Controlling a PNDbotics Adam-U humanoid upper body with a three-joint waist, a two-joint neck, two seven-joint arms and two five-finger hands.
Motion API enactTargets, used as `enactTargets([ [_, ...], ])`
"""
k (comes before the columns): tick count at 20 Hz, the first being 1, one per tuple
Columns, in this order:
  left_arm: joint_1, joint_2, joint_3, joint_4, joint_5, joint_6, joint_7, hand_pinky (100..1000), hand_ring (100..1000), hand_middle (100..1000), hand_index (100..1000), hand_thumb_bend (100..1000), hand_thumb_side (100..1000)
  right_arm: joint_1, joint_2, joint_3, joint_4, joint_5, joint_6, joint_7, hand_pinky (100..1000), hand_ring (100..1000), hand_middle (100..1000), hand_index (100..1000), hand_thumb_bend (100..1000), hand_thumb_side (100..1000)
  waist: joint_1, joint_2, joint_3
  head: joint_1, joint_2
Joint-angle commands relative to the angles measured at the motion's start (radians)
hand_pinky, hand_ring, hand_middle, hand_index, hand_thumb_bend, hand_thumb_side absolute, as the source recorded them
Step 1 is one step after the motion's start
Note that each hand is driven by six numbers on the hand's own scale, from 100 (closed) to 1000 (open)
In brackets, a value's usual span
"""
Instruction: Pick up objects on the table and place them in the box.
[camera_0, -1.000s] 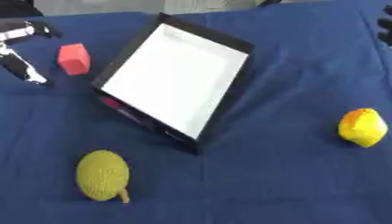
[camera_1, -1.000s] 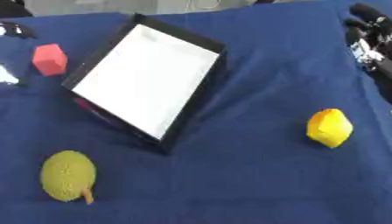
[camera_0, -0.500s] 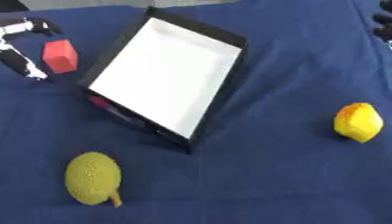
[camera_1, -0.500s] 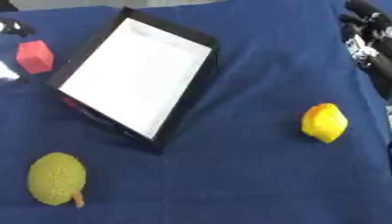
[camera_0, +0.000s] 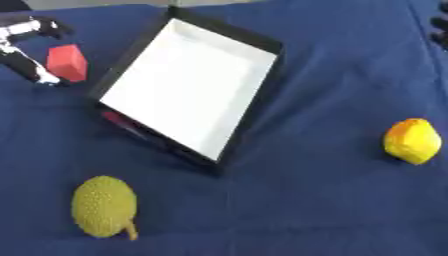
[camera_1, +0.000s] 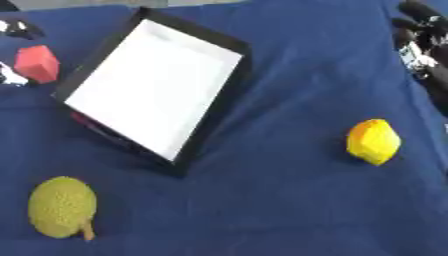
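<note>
Left eye view. I log my left hand (camera_0: 31, 52) at the upper left edge, fingers spread and holding nothing. Red block (camera_0: 67, 62): just beside that hand, on its right, between it and the box (camera_0: 254, 37). Box: white floor, black rim, long axis running from far right to near left, empty. Bumpy green fruit (camera_0: 103, 205): near left on the blue table (camera_0: 297, 200), long axis near-to-far, stem pointing toward me.

Right eye view. Right hand (camera_1: 418, 37): upper right edge; whether its fingers are spread I cannot tell. Yellow fruit (camera_1: 373, 141): nearer this hand, well apart from the box.
</note>
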Motion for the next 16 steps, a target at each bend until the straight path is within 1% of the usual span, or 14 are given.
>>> enactTargets([
  [1,-0.029,0.034,0.010,-0.024,0.001,0.015,0.012,994,910,914,910,611,100,-0.014,-0.027,-0.001,-0.008,0.004,-0.006,0.005,1000,1000,1000,968,100,470,-0.001,-0.004,-0.001,0.003,-0.018],
  [3,-0.030,0.035,0.009,-0.026,-0.006,0.018,0.019,995,912,917,909,620,100,-0.014,-0.028,0.000,-0.006,0.005,-0.008,0.007,1000,1000,1000,968,100,470,-0.001,-0.002,-0.001,0.007,-0.023],
  [7,-0.029,0.035,0.009,-0.023,-0.019,0.015,0.025,992,913,918,903,611,100,-0.016,-0.028,0.001,-0.004,0.006,-0.011,0.009,1000,1000,1000,968,100,470,-0.001,0.003,-0.003,0.013,-0.031],
  [13,-0.026,0.033,0.011,-0.009,-0.033,0.001,0.009,971,899,900,875,586,100,-0.020,-0.027,0.002,-0.003,0.006,-0.012,0.009,1000,1000,1000,968,100,470,-0.002,0.007,-0.007,0.013,-0.040],
  [16,-0.023,0.033,0.008,-0.003,-0.046,-0.008,-0.007,964,894,894,869,587,100,-0.022,-0.026,0.001,-0.004,0.005,-0.012,0.009,1000,1000,1000,968,100,470,-0.002,0.008,-0.009,0.012,-0.041],
])
